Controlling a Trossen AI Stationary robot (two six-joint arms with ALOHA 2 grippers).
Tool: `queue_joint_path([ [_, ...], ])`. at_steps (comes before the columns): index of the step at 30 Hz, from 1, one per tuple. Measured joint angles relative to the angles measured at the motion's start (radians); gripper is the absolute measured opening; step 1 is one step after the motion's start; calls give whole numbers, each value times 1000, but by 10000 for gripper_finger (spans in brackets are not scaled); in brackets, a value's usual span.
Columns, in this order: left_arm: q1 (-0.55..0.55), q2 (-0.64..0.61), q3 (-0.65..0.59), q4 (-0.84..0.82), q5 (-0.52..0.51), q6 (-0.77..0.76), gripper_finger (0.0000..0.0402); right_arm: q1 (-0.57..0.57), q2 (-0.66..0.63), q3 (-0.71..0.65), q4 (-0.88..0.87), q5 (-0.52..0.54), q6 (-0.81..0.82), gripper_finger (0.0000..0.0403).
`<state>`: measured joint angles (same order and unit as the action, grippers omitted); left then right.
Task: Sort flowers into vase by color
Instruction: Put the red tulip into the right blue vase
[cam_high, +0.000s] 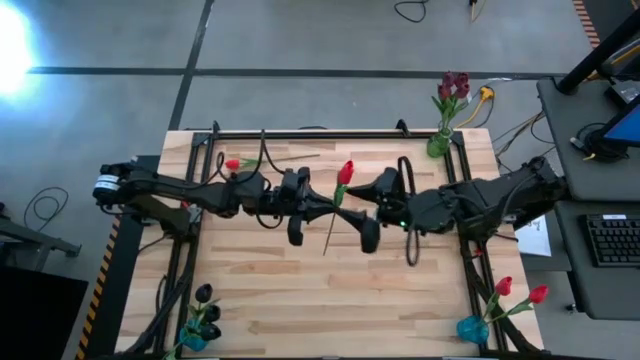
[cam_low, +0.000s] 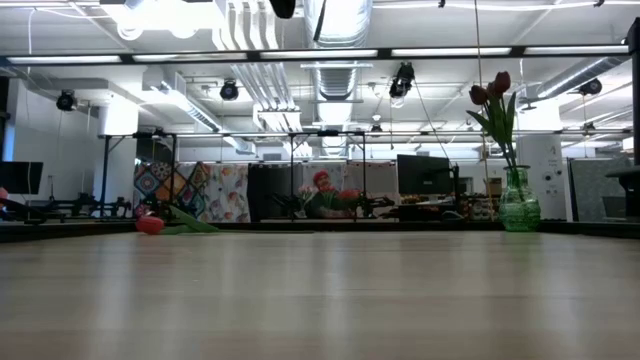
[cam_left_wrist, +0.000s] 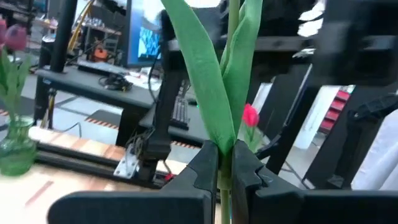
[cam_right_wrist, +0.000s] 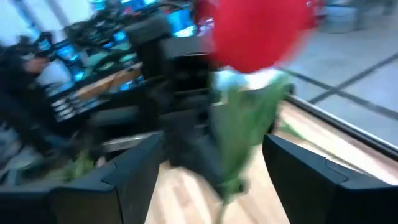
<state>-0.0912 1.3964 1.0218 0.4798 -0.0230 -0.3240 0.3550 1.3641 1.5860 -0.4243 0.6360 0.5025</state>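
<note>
My left gripper is shut on a red flower held over the middle of the table. In the left wrist view its green stem and leaves rise from my left gripper. My right gripper faces it from the right and is open. In the right wrist view the red head and leaves show between and beyond the fingers of my right gripper, without touching them. Another red flower lies flat on the table at the far left. My left gripper pinches the flower's stem and the leaf bases wrapped around it between its two fingers. The fingers come level from the table's left and lie across the stem. The flower stands roughly upright and clear of the table, head above the fingers, lower stem below them.
A green glass vase with maroon flowers stands at the far right corner. A blue vase with two red flowers stands at the near right. A vase with near-black flowers stands at the near left. Bare wood lies in front of the grippers.
</note>
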Motion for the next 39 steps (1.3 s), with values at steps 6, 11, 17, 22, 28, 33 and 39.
queue_joint_path([
  [6,-20,-8,0,31,0,1,1,-24,14,0,5,38,-13,245],
  [11,-36,-3,-1,59,10,-1,1,-34,53,0,72,-14,-9,216],
  [17,-41,-2,-2,56,10,-6,1,-35,75,0,100,-19,-16,166],
  [22,-44,-4,-2,56,6,-10,5,-35,63,1,101,-19,-15,99],
  [28,-43,-6,-2,44,6,-44,35,-35,55,1,100,-41,-15,17],
  [33,-43,-39,-3,-70,6,-31,87,-32,42,1,88,-42,-13,14],
  [39,-44,-162,-3,-352,-44,-17,146,-18,-23,2,3,-77,-12,13],
])
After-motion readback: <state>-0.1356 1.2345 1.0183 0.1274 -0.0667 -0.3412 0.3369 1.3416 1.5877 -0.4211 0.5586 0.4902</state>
